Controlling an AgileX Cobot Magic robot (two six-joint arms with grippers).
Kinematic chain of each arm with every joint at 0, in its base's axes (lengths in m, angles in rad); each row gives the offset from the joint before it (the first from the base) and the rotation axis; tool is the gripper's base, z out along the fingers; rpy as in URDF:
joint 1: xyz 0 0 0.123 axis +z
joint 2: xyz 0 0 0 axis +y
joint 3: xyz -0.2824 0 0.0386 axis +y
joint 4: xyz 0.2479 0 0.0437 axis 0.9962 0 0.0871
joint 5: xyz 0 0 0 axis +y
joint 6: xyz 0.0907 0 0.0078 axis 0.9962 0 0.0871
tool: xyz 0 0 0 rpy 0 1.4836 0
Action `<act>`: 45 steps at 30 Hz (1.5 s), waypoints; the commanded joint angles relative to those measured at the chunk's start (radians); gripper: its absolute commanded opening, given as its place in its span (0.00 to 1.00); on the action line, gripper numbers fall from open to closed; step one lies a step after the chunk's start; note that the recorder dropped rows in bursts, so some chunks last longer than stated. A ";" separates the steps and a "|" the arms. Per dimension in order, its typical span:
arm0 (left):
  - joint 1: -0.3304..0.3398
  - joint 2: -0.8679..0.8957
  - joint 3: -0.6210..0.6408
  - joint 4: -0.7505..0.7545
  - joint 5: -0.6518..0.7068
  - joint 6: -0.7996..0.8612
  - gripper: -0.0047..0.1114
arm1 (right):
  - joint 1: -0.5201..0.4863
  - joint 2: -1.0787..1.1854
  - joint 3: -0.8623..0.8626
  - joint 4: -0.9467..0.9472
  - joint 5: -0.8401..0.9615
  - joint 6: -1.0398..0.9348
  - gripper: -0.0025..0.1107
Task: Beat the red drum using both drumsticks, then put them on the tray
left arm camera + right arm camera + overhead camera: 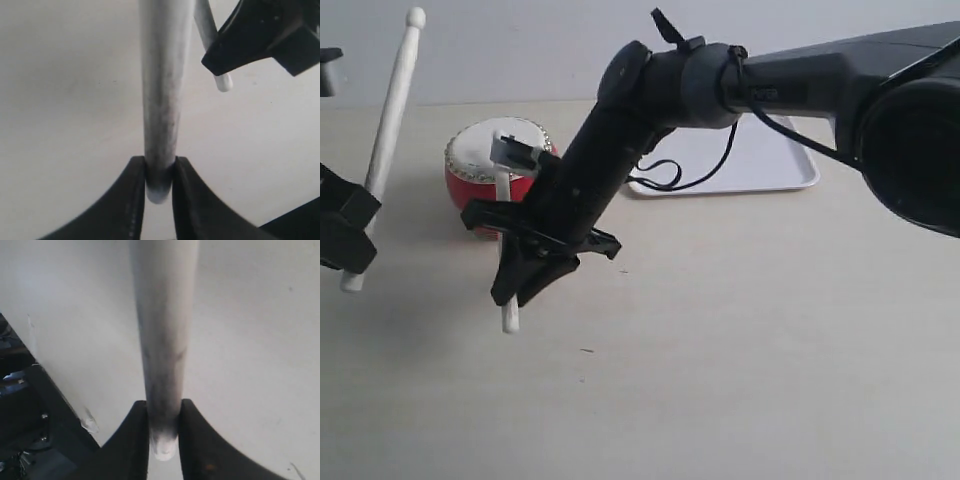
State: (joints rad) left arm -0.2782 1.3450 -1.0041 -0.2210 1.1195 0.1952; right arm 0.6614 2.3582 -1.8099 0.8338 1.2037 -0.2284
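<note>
The red drum (475,150) stands on the table at the back left, its cream skin facing up. My left gripper (358,218) is at the far left, shut on one drumstick (390,110) that slants upward with its knob at the top. In the left wrist view the jaws (160,175) pinch the butt of that drumstick (162,100). My right arm reaches across the middle. Its gripper (515,282) is shut on the other drumstick (504,190), which stands nearly upright just in front of the drum. The right wrist view shows that grip (164,420) near the stick's (162,340) butt end. The white tray (770,165) lies at the back right, partly behind the arm.
The right arm's dark links (620,150) and a looping cable (665,180) cross between drum and tray. The right gripper (265,35) with its stick (212,45) shows in the left wrist view. A dark structure (25,430) fills one corner of the right wrist view.
</note>
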 commanded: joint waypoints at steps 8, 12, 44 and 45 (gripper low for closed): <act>0.000 0.175 0.001 -0.006 -0.098 -0.020 0.04 | 0.002 -0.289 -0.081 -0.124 0.017 0.031 0.02; 0.000 0.342 0.001 -0.013 -0.135 -0.016 0.04 | 0.002 -0.392 -0.081 -0.138 0.017 0.031 0.02; 0.000 -0.164 0.001 -0.025 0.062 -0.089 0.04 | 0.002 -0.098 -0.081 -0.051 0.017 0.030 0.02; 0.000 -0.174 0.001 -0.025 0.062 -0.095 0.04 | 0.002 -0.131 -0.081 -0.077 0.017 0.030 0.02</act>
State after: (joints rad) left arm -0.2782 1.2130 -1.0041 -0.2567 1.1728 0.1276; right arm 0.6614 2.3438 -1.8883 0.7831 1.2201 -0.1931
